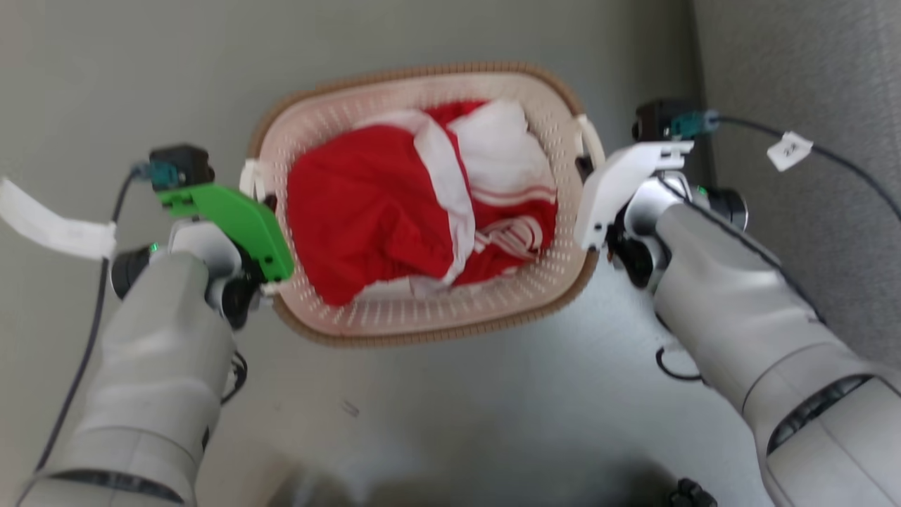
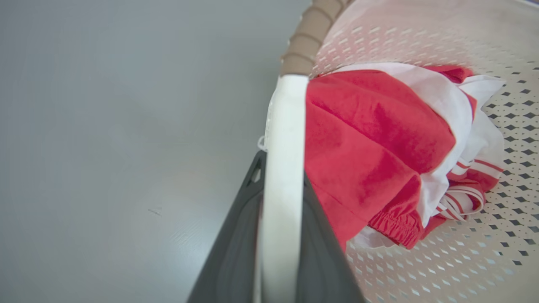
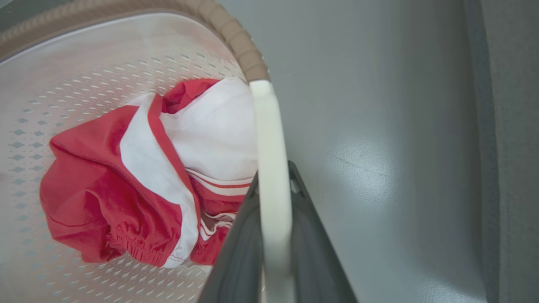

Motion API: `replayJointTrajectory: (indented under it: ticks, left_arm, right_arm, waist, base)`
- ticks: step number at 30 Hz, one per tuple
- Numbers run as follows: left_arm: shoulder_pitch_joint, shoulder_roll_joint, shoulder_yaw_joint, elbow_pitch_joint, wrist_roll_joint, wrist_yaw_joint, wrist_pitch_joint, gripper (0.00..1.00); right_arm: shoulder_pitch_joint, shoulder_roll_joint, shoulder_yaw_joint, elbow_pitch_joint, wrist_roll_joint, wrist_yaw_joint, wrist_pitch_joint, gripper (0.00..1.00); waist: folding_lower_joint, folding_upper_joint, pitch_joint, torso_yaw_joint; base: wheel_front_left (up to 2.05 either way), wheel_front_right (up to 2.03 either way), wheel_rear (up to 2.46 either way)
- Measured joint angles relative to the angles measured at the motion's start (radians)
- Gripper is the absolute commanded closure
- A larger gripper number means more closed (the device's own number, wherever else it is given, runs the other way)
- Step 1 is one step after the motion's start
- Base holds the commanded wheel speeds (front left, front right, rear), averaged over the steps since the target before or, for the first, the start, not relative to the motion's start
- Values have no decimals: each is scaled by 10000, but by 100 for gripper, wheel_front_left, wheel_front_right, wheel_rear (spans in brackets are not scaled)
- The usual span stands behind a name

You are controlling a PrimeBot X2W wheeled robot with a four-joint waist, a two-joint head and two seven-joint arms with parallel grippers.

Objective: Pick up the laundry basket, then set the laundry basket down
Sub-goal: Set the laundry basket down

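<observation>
Both pairs of jaws are pinching shut on opposite white handles (image 2: 281,168) of the laundry basket (image 1: 429,320), probably balancing it level.

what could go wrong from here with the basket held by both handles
1. The left gripper and right gripper each pinch a thin white loop handle; a slip through the fingers on either side could drop that end of the laundry basket.
2. If one side rises faster, the basket could tilt and the loose red-and-white garment could slide out.
3. The right arm's cable runs beside the grey surface and might snag.
</observation>
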Motion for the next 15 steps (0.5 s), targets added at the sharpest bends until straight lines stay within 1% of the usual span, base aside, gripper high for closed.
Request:
replayJointTrajectory:
  ticks: [12, 15]
  left_arm:
    - [-1134, 186, -25, -73, 90, -44, 86, 100]
    - [-1367, 192, -36, -102, 142, -56, 69, 100]
  right_arm:
    - [-1117, -48, -35, -8, -94, -35, -176, 100]
    - [-1331, -82, -71, -2, -94, -88, -236, 100]
  waist:
    - [0, 0, 1489, -12]
    - [0, 0, 1803, 4]
  base:
    - [0, 0, 0]
    - [0, 0, 0]
